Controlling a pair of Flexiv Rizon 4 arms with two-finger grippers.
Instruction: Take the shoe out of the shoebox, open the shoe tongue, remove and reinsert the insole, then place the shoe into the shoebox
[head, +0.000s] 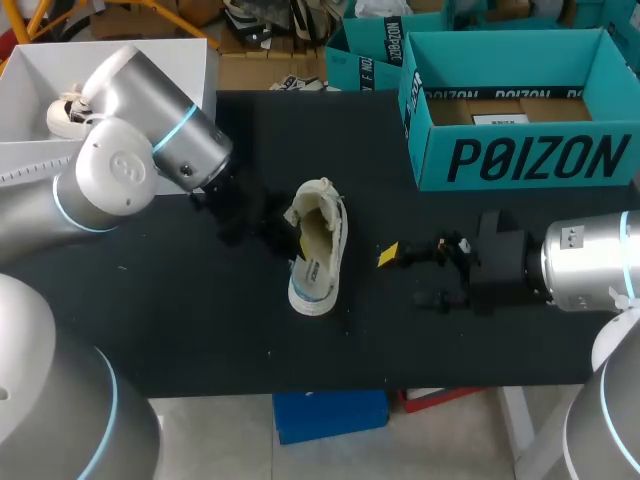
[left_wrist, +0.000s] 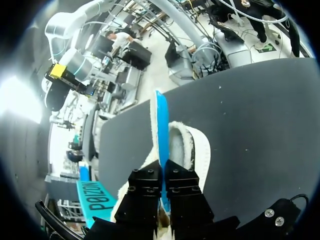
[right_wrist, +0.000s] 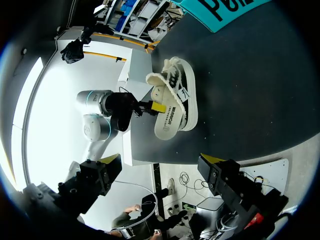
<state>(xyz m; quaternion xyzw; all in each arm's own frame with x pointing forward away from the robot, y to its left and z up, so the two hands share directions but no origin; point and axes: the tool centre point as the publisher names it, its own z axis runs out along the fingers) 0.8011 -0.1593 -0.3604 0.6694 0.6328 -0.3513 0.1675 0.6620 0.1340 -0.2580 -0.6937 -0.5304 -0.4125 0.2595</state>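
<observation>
A white shoe (head: 318, 245) stands upright in the middle of the black table, its opening facing up. My left gripper (head: 284, 233) is at that opening. In the left wrist view the gripper (left_wrist: 163, 170) is shut on a thin blue insole (left_wrist: 161, 125) that stands edge-on out of the fleecy collar (left_wrist: 197, 150). My right gripper (head: 408, 277) hovers to the right of the shoe, open and empty. In the right wrist view its fingers (right_wrist: 162, 160) stand wide apart with the shoe (right_wrist: 172, 100) well ahead. The teal shoebox (head: 520, 150) stands open at the back right.
A white bin (head: 30, 70) at the back left holds another white shoe (head: 65, 115). A second teal box (head: 370, 50) stands behind the table's far edge. The table's front edge runs well clear of the right gripper.
</observation>
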